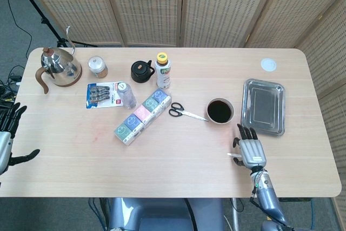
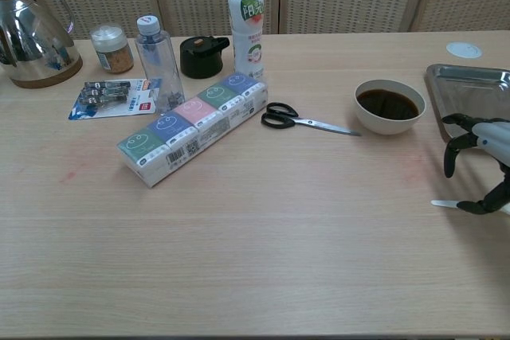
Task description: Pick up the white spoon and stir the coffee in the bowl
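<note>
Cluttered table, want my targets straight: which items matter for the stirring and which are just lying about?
For the job: white spoon, bowl of coffee, right hand.

Lying about: scissors, metal tray, kettle, tissue packs, drink bottle, clear bottle, black pot.

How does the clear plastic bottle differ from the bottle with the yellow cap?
The clear bottle has a blue-and-white cap, see-through walls and no label; the yellow-capped bottle is taller, white, with a printed label. The clear one stands nearer the table's front, by the tissue packs. Both stand upright, capped.
</note>
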